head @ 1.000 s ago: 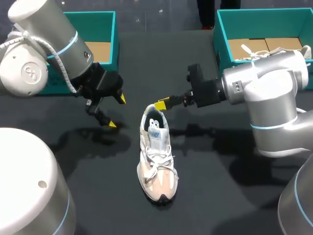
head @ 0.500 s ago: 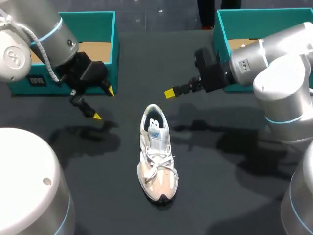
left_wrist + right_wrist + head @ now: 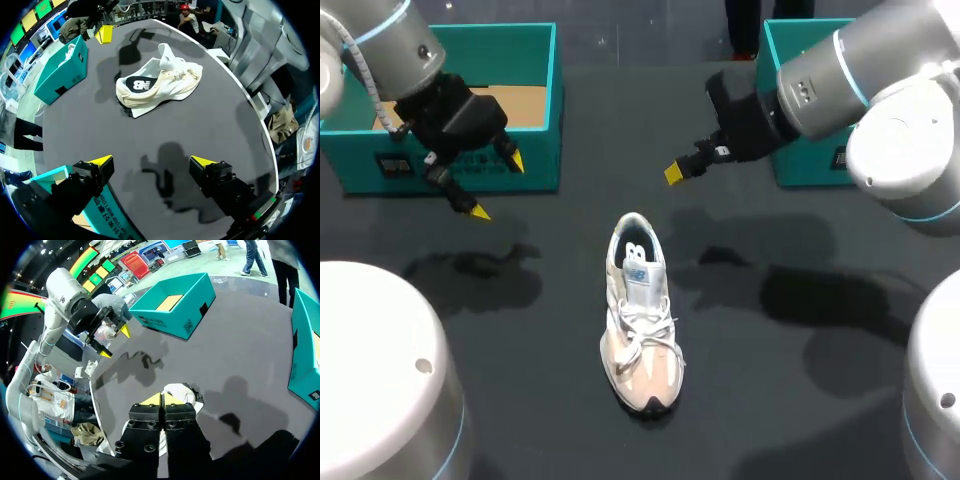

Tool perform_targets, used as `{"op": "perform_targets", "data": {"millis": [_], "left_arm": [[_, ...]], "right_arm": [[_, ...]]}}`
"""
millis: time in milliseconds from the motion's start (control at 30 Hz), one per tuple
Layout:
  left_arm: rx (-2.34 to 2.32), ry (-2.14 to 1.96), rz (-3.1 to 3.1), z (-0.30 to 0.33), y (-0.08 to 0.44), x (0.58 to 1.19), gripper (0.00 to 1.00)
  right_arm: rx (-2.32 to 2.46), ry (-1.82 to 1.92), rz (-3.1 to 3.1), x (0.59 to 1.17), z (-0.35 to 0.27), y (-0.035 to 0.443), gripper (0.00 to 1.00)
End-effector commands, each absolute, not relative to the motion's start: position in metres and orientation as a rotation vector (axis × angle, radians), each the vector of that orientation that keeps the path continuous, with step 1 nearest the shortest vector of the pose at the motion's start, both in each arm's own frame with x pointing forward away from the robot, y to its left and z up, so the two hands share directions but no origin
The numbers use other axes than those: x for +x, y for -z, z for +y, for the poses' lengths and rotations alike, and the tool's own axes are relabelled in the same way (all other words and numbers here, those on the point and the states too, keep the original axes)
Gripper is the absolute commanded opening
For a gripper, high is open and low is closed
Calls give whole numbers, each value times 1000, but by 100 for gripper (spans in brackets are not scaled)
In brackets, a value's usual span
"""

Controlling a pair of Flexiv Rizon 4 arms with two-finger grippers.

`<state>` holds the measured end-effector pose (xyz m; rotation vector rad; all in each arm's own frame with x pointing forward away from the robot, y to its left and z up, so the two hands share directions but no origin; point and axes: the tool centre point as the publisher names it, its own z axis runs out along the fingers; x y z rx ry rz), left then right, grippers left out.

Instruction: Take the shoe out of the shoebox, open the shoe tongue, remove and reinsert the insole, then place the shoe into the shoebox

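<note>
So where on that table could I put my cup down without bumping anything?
The widest bare table lies on either side of the shoe, toward the near edge. The strip between the left shoebox and the right shoebox is also bare. It is crowded in front of each box, where the left gripper and the right gripper hang.

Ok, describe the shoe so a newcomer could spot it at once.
Start from the dark table, with the left shoebox and the right shoebox, both teal, along its far side. On the open tabletop between them, nearer the robot, lies the shoe on its sole, heel toward the boxes. It is the only white and cream thing there, laced, with a pinkish toe.
</note>
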<state>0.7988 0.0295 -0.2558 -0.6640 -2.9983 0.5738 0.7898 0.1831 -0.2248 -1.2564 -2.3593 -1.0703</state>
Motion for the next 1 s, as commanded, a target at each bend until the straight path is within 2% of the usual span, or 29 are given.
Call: {"op": "perform_targets", "data": {"millis": [33, 133, 600, 767, 1000], "left_arm": [[-750, -528, -2954, 43, 245, 805, 100], [-778, -497, -2948, 46, 244, 807, 100], [-778, -497, -2948, 46, 244, 807, 100], [-840, -491, -2906, 55, 242, 815, 100], [-917, -559, -2800, 73, 245, 834, 100]], "right_arm": [[-1349, 497, -2520, 788, 188, 207, 0], [-1507, 266, -2443, 787, 188, 215, 0], [-1507, 266, -2443, 787, 188, 215, 0], [-1766, 42, -2486, 769, 219, 210, 0], [-2061, -2, -2578, 745, 246, 222, 0]]}}
